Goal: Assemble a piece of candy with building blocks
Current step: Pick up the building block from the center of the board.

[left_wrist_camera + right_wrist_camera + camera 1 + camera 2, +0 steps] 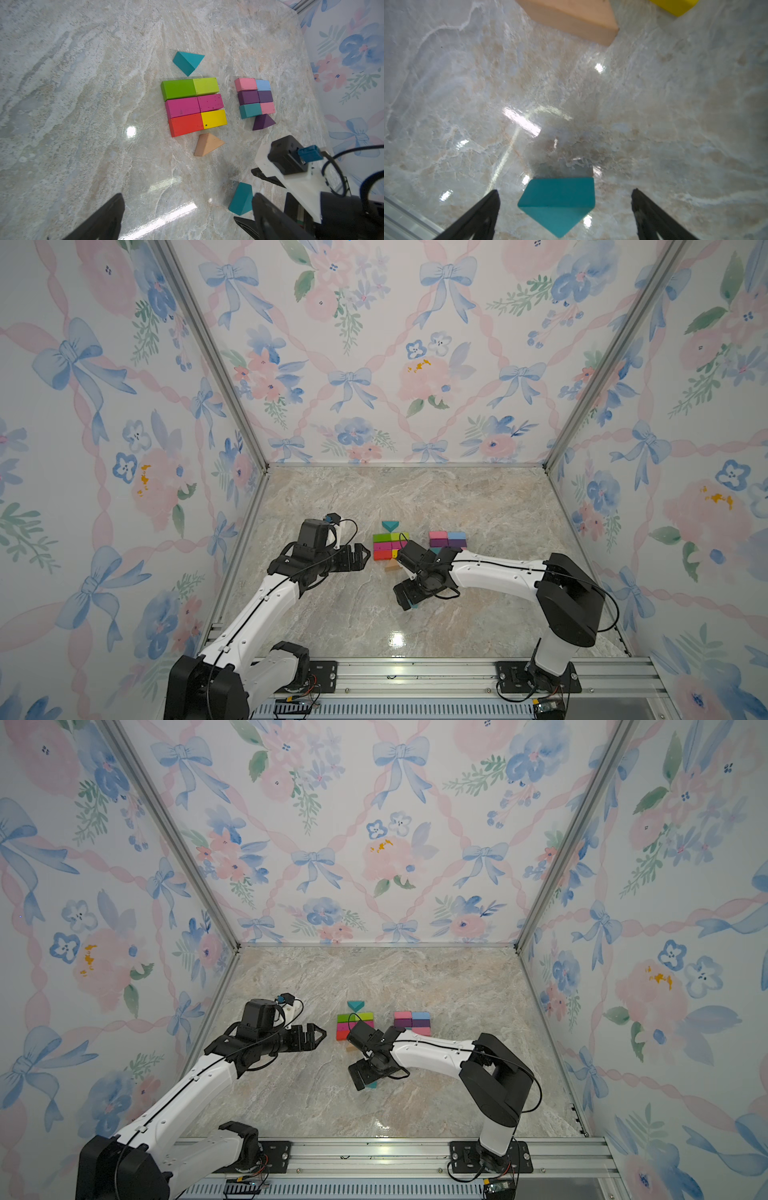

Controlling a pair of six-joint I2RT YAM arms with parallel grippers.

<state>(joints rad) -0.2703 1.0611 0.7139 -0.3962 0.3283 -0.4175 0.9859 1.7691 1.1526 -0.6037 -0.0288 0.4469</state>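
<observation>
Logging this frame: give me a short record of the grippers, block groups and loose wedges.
left gripper: open, empty
right gripper: open, straddling near teal wedge, which lies ungripped on table
large block group: three rows of two; green-lime, magenta-magenta, red-yellow
small block group: six blocks; pink, light blue, purple, teal
purple wedge: against small block group
far teal wedge: tip toward green row
tan wedge: beside red-yellow row

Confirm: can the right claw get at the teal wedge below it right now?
Probably yes: the right claw is open, the teal wedge lies on the table between its jaws, touching neither, and the tan wedge sits well clear.
</observation>
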